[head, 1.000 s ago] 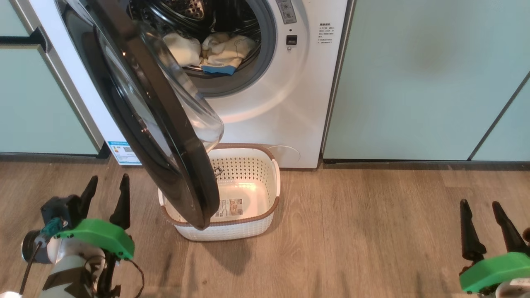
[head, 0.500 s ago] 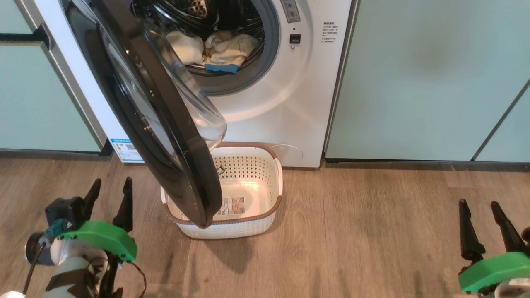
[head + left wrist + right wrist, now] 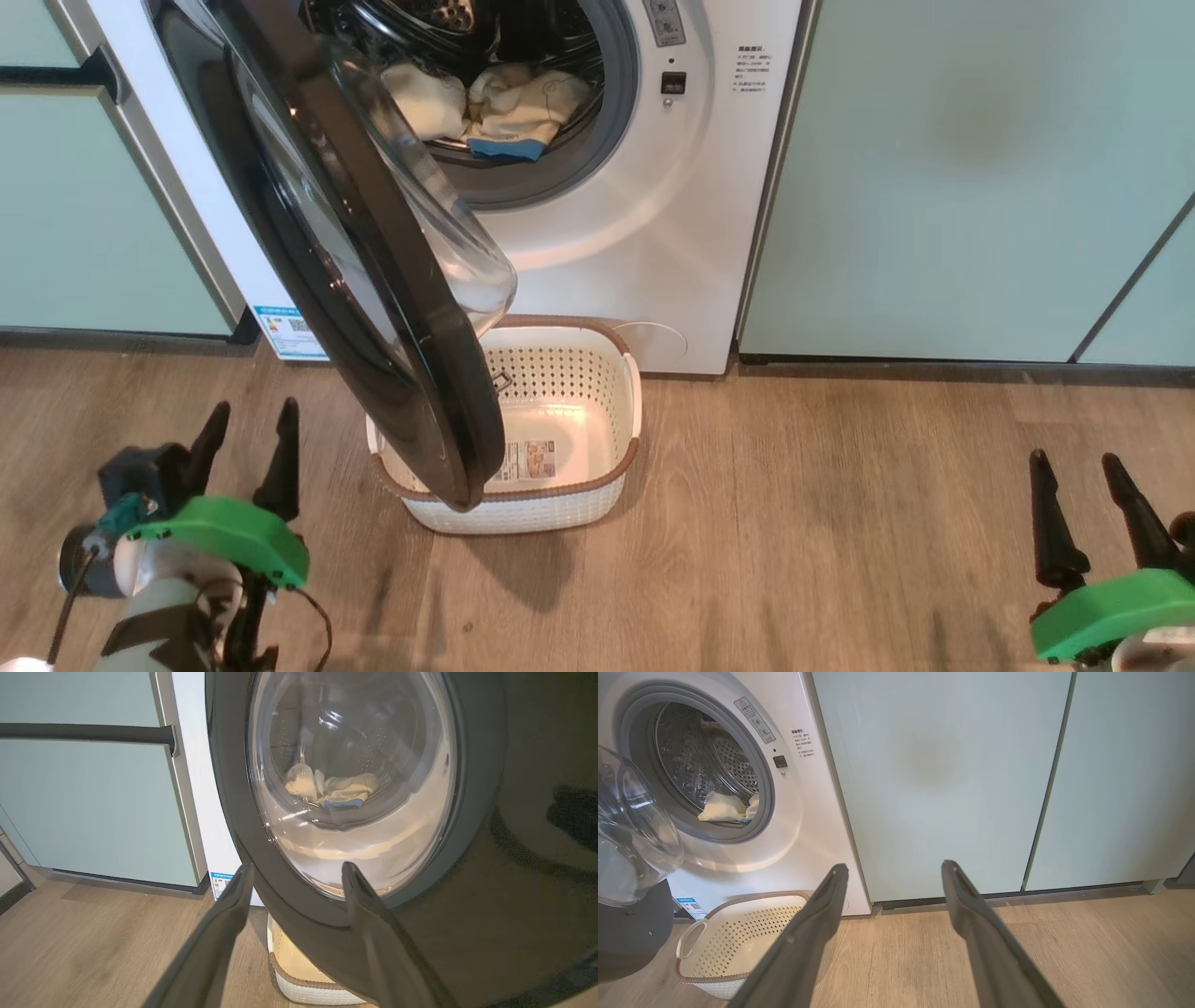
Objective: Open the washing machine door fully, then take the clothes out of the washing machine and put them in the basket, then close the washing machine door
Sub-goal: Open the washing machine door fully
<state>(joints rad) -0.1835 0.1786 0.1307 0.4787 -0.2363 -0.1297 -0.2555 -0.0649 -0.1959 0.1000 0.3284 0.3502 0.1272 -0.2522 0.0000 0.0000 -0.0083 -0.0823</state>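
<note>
The white washing machine (image 3: 644, 233) (image 3: 812, 826) stands ahead with its round black door (image 3: 373, 308) (image 3: 490, 896) swung partly open, jutting out over the basket. Cream clothes (image 3: 509, 107) (image 3: 721, 809) with a blue patch lie in the drum; through the door's glass I see the clothes (image 3: 334, 788) again. The cream basket (image 3: 616, 485) (image 3: 738, 933) sits on the floor below the drum mouth, holding nothing but its label. My left gripper (image 3: 247, 420) (image 3: 295, 870) is open, left of the door's outer face. My right gripper (image 3: 1069, 462) (image 3: 894, 868) is open over bare floor far right.
Pale green cabinets (image 3: 980, 187) (image 3: 93, 802) flank the machine on both sides. A dark handle bar (image 3: 84, 732) crosses the left cabinet. Wooden floor (image 3: 822, 523) stretches between the basket and my right gripper.
The whole head view has shifted slightly, so the machine and basket sit a little further right and up. Both grippers stay open and in much the same place.
</note>
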